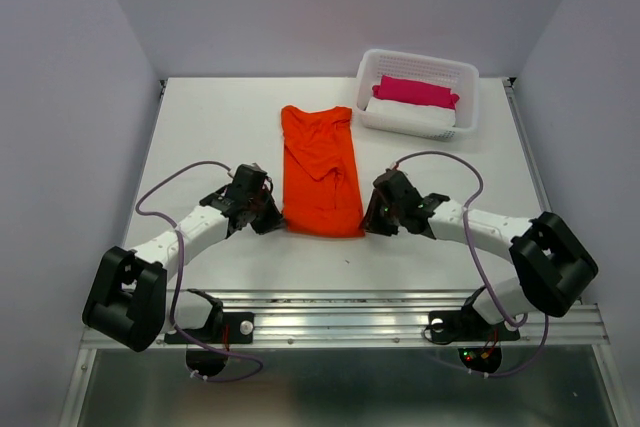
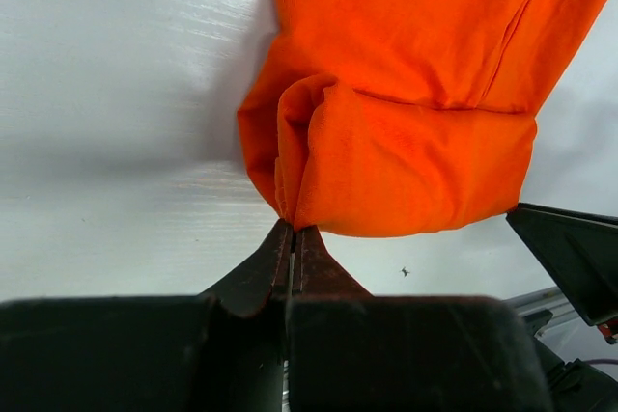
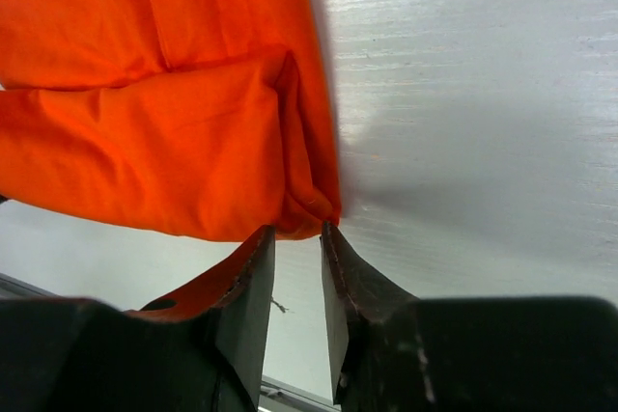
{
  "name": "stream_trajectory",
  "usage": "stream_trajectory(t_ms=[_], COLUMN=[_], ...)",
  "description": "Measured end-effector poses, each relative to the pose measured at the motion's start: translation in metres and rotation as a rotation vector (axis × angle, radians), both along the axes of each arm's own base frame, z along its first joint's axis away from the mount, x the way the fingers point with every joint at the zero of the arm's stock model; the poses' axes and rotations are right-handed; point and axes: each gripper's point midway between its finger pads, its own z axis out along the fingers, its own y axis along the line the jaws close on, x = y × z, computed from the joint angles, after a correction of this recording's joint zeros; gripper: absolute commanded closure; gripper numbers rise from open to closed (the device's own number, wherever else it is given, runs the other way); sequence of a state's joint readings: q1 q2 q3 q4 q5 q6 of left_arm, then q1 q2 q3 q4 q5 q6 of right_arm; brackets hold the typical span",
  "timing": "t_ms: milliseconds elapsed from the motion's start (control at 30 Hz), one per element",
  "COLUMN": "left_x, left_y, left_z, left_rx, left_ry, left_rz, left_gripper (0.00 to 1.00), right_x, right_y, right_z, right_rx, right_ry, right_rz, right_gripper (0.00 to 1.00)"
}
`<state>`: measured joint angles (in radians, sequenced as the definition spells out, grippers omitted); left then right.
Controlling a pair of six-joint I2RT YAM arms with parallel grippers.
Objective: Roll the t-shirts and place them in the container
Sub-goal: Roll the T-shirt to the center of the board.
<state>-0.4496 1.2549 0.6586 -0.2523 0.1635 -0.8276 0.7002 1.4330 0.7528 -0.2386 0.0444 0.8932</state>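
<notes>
**Item under work.** The orange t-shirt (image 1: 320, 172) lies folded into a long strip at the middle of the table (image 1: 200, 127). Its lower end is doubled over into what looks like the first turn of a roll. A white basket (image 1: 467, 82) at upper right holds a rolled pink shirt (image 1: 415, 92) on white cloth (image 1: 410, 115).

**Grippers.** The left gripper (image 2: 293, 231) has its fingers pressed together at the lower left corner of the turned end, with cloth apparently caught at the tips. The right gripper (image 3: 297, 234) has its fingers slightly apart. The lower right corner sits at the mouth of the gap and is not nipped. Some orange shows under one finger.

**Assessment.** The roll is barely begun and the grip is uneven, with one corner held and the other loose.

**Recommendation.**
- The right gripper should close on all layers of its corner before any turning.
- Both grippers should then carry the fold toward the top of the frame together, at one pace and low over the table, so the roll comes out straight.
- Thin cloth slips, so a shallow pinch on the left could let go.
- A lead by either side would skew the roll.
</notes>
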Motion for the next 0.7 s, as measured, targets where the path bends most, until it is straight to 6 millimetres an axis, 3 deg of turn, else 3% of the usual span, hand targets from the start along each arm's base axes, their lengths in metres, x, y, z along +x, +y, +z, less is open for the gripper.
stream_trajectory(t_ms=[133,233,300,400,533,700], left_x=[-0.001,-0.005,-0.008,-0.009,-0.008,-0.010], left_y=[0.000,0.002,0.003,0.003,0.003,0.003], left_z=[-0.001,-0.005,-0.008,-0.010,-0.010,-0.012], left_rx=[-0.002,0.001,0.002,0.002,-0.004,-0.003], left_ry=[0.003,0.016,0.026,0.031,0.026,0.031], left_rz=[0.000,-0.001,-0.003,-0.003,-0.003,-0.003], left_gripper=[1.00,1.00,1.00,1.00,1.00,1.00], right_x=[-0.004,-0.008,-0.009,-0.011,-0.012,-0.011], right_y=[0.001,0.005,0.008,0.008,0.007,0.006], right_z=[-0.011,-0.016,-0.019,-0.025,-0.029,-0.029], right_rx=[-0.009,0.001,0.010,0.014,0.020,0.023], right_ry=[0.037,0.062,0.070,0.079,0.085,0.080], right_rz=[0.012,0.029,0.037,0.037,0.024,0.016], right_gripper=[0.60,0.60,0.64,0.76,0.99,0.99])
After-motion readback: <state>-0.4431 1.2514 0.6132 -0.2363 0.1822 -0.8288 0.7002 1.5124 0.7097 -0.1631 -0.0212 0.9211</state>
